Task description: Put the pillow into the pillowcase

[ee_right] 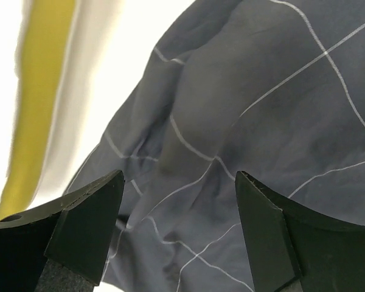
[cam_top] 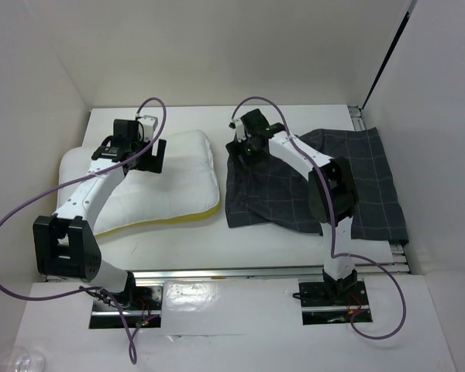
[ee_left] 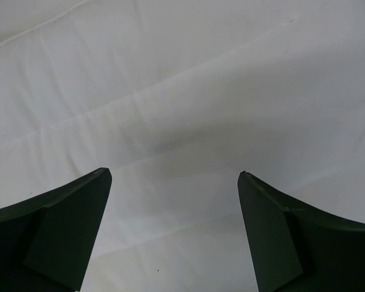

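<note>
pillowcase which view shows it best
Top external: nearly the whole pillowcase shows, spread right of the pillow, the right arm covering part. Right wrist shows only a wrinkled checked patch close up. Left wrist shows none, just white pillow.

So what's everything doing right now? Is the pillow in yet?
pillow: lying flat on the table, not in the pillowcase yet.
pillowcase: wrinkled and floppy, lying to the right of the pillow.
left claw: open, over the pillow, holding nothing.
right claw: open, over the pillowcase's left edge, holding nothing.
</note>
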Robot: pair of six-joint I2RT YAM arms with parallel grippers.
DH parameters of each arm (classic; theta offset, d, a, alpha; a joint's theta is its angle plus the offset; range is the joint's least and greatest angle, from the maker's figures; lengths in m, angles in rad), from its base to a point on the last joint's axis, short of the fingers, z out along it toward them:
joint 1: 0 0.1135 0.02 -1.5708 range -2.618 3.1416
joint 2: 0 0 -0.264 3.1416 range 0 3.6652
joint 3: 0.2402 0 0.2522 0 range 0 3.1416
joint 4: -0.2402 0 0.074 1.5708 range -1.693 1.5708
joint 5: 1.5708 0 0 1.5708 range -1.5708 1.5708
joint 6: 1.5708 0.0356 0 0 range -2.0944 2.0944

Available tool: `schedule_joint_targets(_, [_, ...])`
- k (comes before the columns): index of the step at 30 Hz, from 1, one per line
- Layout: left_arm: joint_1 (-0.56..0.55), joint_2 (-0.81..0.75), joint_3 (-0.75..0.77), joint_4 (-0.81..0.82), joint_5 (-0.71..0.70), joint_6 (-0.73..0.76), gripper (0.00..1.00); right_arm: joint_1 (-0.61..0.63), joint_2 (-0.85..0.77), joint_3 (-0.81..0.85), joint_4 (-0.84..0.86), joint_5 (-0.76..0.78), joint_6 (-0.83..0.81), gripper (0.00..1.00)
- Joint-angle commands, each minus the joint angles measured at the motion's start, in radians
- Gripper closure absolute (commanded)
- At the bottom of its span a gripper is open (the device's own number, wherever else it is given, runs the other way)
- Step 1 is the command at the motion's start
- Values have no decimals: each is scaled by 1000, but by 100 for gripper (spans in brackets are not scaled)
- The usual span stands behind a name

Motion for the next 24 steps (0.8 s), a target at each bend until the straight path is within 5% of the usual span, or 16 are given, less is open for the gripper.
schedule_joint_targets(1, [-2,-37,-7,24,-26,12,0,3,31,65,-12,24,24,19])
schedule_joint_targets(14, [7,-38,-16,33,-53,21,0,-6,123,114,-1,55,44,26])
schedule_joint_targets(24, [16,0,25,33,-53,30,0,-24,166,96,17,84,44,67])
